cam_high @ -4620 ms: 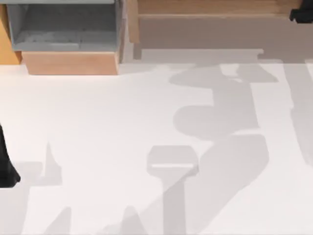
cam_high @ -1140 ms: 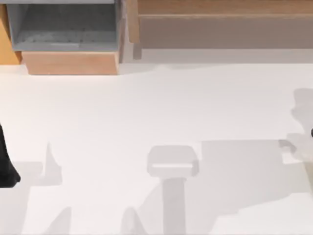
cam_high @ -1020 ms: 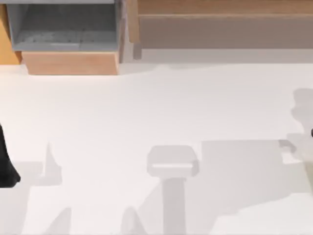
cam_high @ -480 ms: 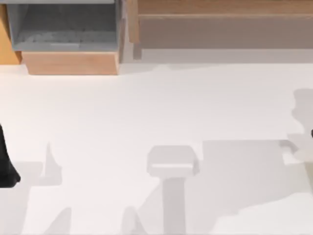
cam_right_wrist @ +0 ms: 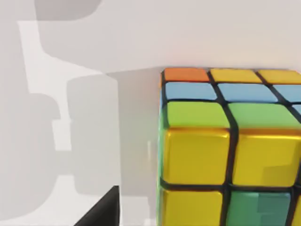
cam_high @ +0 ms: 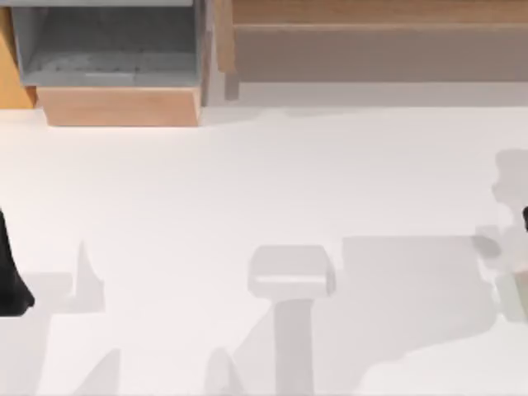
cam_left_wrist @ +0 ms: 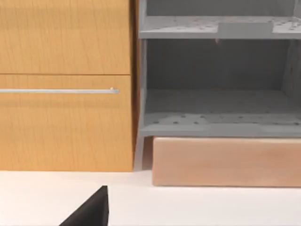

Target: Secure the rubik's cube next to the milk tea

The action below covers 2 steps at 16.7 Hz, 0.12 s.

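A: From above we see the white worktop (cam_high: 247, 181) crossed by grey shadows. At its far edge stand one grey shelf unit (cam_high: 107, 45) on a pale wooden base (cam_high: 120, 106), and to its right one long wooden piece (cam_high: 371, 33). Our left arm (cam_high: 10, 272) is a dark shape parked at the worktop's left edge; a small dark bit of our right arm (cam_high: 525, 219) sits at the right edge.

B: And the left wrist view?

A: It gives us the furniture from the front, which the top view cannot. We count one orange wooden cupboard (cam_left_wrist: 66, 84) with one thin metal handle bar (cam_left_wrist: 59, 91), and beside it the grey shelf unit with two shelf levels, resting on the pale base. One dark finger (cam_left_wrist: 91, 212) of our left hand pokes in over the worktop. How far that hand is open, we cannot tell.

B: Where is the cube?

A: The right wrist view brings it in close: one rubik's cube (cam_right_wrist: 225, 150), resting on the white worktop, with orange, yellow, blue and green squares. One dark finger (cam_right_wrist: 101, 211) of our right hand shows beside it, apart from it. Whether that hand is open or holds anything, we cannot tell.
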### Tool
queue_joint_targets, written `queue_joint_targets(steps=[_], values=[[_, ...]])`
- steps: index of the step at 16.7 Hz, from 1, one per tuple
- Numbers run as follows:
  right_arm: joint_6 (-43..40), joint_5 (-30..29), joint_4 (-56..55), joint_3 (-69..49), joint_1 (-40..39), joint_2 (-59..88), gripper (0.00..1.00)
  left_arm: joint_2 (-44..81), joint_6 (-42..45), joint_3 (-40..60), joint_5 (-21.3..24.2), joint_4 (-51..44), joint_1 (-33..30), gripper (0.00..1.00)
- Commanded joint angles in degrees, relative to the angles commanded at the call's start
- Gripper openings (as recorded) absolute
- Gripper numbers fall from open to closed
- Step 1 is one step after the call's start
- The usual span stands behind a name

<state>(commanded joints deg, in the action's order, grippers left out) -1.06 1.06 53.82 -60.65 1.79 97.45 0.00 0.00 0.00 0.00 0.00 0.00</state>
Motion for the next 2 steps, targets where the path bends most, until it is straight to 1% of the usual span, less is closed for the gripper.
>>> queue_joint_targets(steps=[2], values=[[0.0,0.0,0.0,0.0,0.0,0.0,1.00,0.0,0.0,0.0,0.0,0.0,0.0,1.00]])
